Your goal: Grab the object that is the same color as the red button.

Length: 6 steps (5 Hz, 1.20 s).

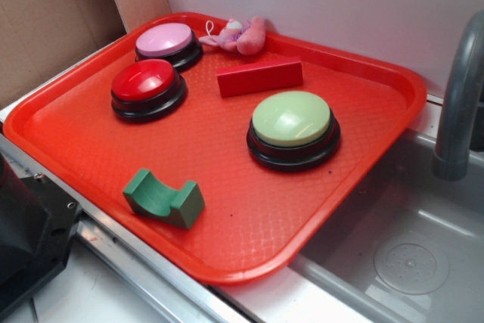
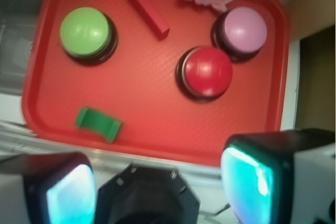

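The red rectangular block (image 1: 260, 76) stands on its long narrow edge at the back of the red tray (image 1: 68, 134), between the pink plush toy and the pale green button; in the wrist view it (image 2: 148, 5) lies diagonally near the top. The red dome button (image 1: 147, 86) on its black base sits at the tray's left; in the wrist view it (image 2: 207, 71) is right of centre. My gripper (image 2: 157, 192) is open and empty, high above the tray's near edge, far from the block. Only a dark bit of it shows at the top left corner of the exterior view.
A pink-topped button (image 1: 168, 41), a larger pale green button (image 1: 293, 126), a green arch-cut block (image 1: 163, 199) and a pink plush toy (image 1: 238, 35) share the tray. A grey sink basin (image 1: 401, 255) and faucet (image 1: 461, 96) lie right. The robot base (image 1: 26, 240) is front left.
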Available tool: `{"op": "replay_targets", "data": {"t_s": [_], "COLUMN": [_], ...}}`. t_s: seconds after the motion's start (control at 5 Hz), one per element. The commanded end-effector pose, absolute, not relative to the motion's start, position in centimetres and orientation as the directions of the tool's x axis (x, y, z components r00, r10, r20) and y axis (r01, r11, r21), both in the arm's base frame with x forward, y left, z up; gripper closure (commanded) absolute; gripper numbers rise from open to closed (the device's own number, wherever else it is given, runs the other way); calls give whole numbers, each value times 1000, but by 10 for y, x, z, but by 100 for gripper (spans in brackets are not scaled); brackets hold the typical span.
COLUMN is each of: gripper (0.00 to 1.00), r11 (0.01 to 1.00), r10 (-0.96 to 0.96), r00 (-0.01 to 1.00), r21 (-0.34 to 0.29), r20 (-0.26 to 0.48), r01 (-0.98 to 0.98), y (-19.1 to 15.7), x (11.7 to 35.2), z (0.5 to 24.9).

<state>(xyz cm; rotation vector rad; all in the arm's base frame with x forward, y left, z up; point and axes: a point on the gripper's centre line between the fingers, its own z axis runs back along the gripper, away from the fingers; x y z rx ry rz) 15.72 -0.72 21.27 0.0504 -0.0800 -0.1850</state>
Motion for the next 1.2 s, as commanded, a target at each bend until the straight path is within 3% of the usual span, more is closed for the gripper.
{"op": "replay_targets", "data": {"t_s": [0.0,0.4,1.0], "gripper": [0,0,0], "r11": [931,892,843], "r10": [-361,-451,-537], "r00": [920,874,829], "r21": [116,124,81], "r20": [149,182,156], "r01": [347,435,531], "y": [0,0,-6], "x": [211,269,304], "z": [190,142,77]}}
